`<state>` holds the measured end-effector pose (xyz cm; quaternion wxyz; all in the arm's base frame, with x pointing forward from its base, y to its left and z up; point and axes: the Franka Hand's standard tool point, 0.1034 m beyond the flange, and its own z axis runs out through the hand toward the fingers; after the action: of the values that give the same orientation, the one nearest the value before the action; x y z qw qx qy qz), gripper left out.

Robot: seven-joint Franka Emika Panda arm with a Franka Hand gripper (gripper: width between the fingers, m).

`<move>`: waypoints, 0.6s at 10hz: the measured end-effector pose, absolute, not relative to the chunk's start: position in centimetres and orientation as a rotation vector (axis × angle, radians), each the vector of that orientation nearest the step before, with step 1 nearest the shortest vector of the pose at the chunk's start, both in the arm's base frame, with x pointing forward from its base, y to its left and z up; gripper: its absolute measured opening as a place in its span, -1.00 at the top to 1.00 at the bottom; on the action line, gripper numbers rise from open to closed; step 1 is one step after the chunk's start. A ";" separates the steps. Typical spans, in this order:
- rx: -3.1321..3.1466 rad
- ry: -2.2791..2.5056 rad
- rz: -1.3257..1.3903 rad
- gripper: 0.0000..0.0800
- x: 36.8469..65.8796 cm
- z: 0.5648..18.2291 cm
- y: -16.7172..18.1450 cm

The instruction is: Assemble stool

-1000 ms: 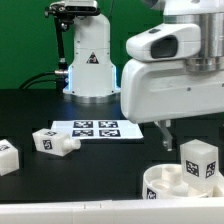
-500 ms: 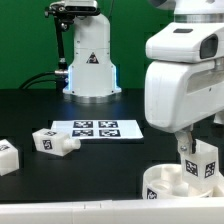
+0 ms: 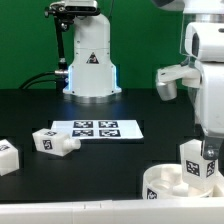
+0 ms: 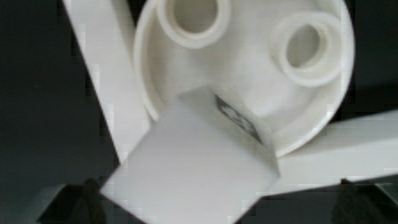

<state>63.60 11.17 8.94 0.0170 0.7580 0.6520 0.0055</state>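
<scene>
The round white seat [image 3: 165, 185] lies at the front on the exterior view's right, with a white tagged leg [image 3: 197, 160] standing upright in it. My gripper [image 3: 207, 150] hangs right at this leg's upper part. In the wrist view the seat [image 4: 249, 70] shows two round holes and the leg [image 4: 196, 160] fills the space between my gripper's [image 4: 217, 205] dark fingers. The fingers stand wide, with a gap on each side of the leg. Two more legs [image 3: 55, 141] [image 3: 7, 156] lie loose on the exterior view's left.
The marker board [image 3: 97, 129] lies in the middle of the black table. The arm's white base [image 3: 90, 65] stands behind it. A white rail [image 3: 70, 210] runs along the front edge, and it shows as a white strip [image 4: 98, 60] beside the seat in the wrist view.
The wrist has turned and the gripper has stayed at the leg standing in the seat. The parts have not moved.
</scene>
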 end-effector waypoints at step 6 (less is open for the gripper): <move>1.570 2.615 -0.061 -0.62 64.0 7.7 10.5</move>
<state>64.02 10.52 7.65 0.0454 0.5142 0.8562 -0.0199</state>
